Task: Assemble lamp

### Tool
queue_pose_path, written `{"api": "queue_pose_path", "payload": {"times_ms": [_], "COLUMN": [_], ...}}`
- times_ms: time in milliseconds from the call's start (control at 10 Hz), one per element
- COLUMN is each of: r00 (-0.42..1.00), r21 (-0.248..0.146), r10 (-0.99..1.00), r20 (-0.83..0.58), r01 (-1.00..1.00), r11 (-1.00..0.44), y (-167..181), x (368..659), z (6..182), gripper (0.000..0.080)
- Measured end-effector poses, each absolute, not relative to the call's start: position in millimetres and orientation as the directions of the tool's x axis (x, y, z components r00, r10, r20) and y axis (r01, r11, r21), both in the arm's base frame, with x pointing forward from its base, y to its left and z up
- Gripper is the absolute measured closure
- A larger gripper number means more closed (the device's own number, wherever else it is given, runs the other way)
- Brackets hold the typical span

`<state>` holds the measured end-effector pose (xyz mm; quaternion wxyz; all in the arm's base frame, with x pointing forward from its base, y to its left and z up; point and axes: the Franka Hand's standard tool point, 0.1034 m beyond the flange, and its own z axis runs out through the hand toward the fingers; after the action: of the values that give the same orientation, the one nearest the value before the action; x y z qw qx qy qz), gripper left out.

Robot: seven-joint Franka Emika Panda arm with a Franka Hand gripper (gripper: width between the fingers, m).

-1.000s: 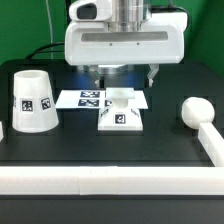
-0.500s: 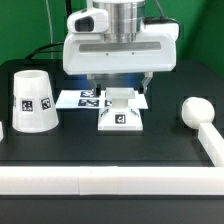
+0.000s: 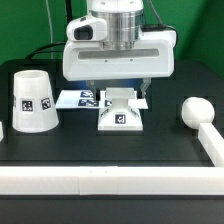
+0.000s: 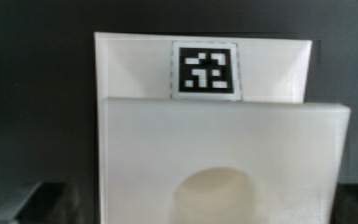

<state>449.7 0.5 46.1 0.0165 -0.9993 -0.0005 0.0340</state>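
Note:
The flat square stepped base [image 3: 120, 115] lies on the black table in the middle, tag facing the camera. My gripper [image 3: 118, 94] hangs right above its rear part, open, one finger on each side. In the wrist view the base [image 4: 194, 120] fills the frame, with its tag [image 4: 204, 68] and round socket [image 4: 220, 195]. The dark fingertips [image 4: 41, 205] show at the edges, apart from the base; the gripper [image 4: 197, 214] holds nothing. The tapered shade [image 3: 33, 100] stands at the exterior view's left. The round-headed bulb [image 3: 192, 110] lies at the exterior view's right.
The marker board [image 3: 80, 98] lies flat behind the base, partly under the gripper. A white rail-like border wall [image 3: 110, 180] runs along the front and up the exterior view's right side [image 3: 212, 140], next to the bulb.
The gripper has come down toward the base, still open. The base, shade and bulb have not moved.

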Motion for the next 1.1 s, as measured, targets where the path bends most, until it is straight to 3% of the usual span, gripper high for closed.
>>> {"api": "queue_pose_path", "payload": {"times_ms": [200,800,1100], "r00": [0.998,0.998,1.0], "r21": [-0.033,-0.033,-0.038], "r10": [0.002,0.003,0.021], "r20": [-0.068,-0.069,-0.018], "r01": [0.0,0.001,0.02], "r11": [-0.999,-0.999,-0.999], "y": [1,1,17], "x": [450,452,508], "z": [46.2,46.1,46.8], "gripper": [0.0266,0.0266,0.0266]}}
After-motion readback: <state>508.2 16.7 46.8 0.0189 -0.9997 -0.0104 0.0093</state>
